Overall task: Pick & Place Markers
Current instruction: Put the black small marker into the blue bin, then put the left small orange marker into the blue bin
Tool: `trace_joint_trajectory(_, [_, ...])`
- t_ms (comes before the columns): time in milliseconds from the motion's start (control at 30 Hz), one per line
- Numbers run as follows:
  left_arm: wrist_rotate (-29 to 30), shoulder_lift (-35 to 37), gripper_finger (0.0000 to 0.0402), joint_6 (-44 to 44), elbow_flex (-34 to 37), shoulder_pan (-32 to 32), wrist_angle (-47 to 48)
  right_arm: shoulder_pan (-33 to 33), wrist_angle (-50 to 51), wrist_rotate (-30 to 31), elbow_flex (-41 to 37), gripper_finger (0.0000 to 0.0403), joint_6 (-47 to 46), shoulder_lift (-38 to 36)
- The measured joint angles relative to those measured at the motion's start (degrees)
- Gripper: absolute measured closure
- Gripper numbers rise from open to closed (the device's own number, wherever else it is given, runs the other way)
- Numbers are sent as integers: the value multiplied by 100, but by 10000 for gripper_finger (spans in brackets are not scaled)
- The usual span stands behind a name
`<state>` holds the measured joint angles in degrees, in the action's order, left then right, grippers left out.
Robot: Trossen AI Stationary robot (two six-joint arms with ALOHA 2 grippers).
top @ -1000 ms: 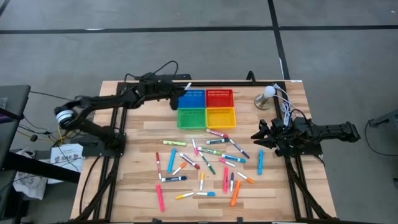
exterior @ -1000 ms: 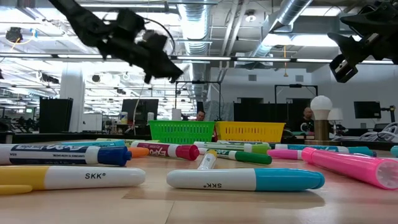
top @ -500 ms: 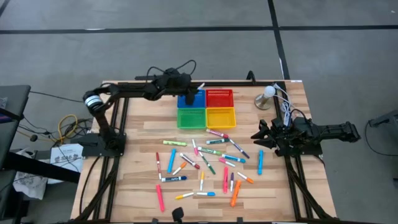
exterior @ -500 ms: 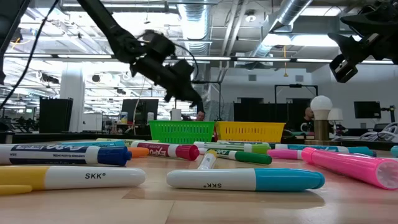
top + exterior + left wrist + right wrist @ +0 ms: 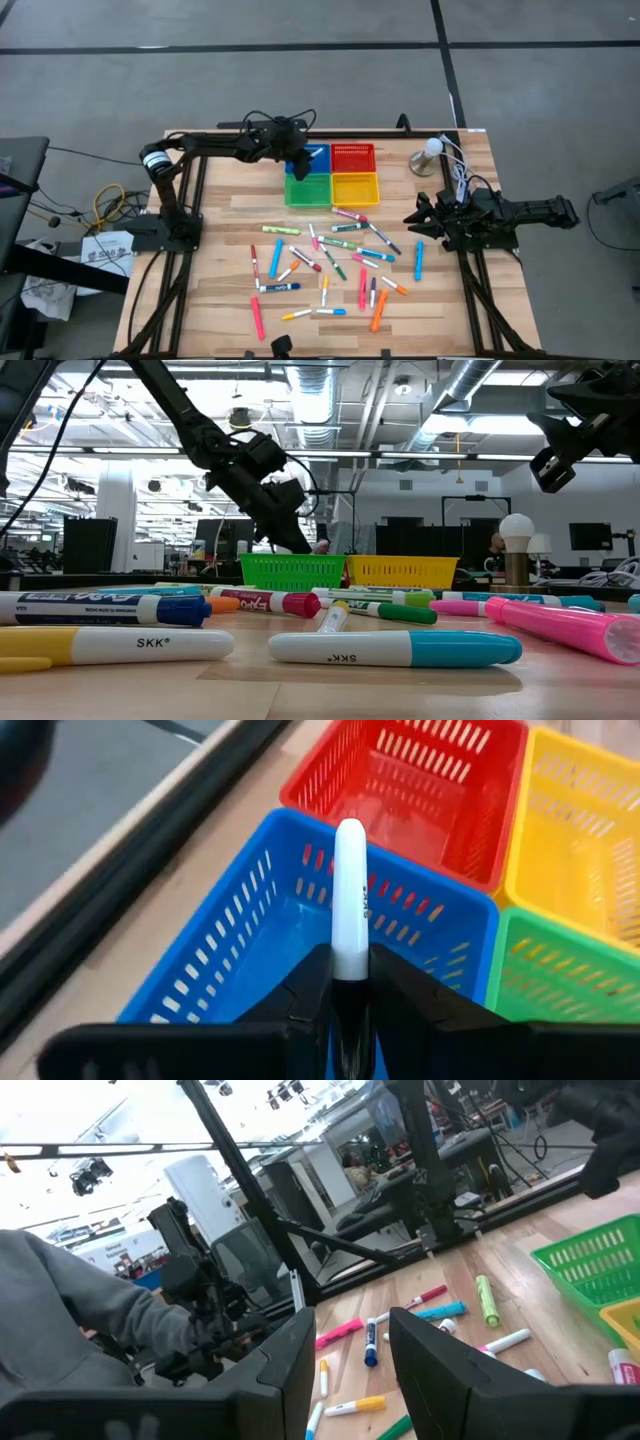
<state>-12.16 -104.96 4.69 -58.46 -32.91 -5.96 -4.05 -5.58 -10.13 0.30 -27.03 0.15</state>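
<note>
I have the left gripper above the blue basket, its fingers pinching a white-barrelled marker that points over the basket's open top. The blue basket sits in a square of four: the red basket beside it at the far edge of the desk, the green basket just in front of it, the yellow basket diagonal to it. The loose markers lie scattered on the desk on the near side of the baskets, past the green and yellow ones. My right gripper waits off to the right of the baskets, near the lamp, fingers spread and holding nothing.
</note>
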Motion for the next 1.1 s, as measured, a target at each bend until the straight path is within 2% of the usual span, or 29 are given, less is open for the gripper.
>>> trace_joint_trajectory(500, [13,-241,338,-39,4,2,56,-1,0,-1,1,283,1,-1])
trace_joint_trajectory(867, [57,-238,285,-42,4,4,58,-2,0,-4,-1,283,0,-1])
trace_joint_trajectory(967, [75,-15,273,-63,9,6,94,0,0,-4,1,283,1,-1])
trace_joint_trajectory(1100, [-179,809,266,-429,9,116,55,-1,0,0,0,283,0,0])
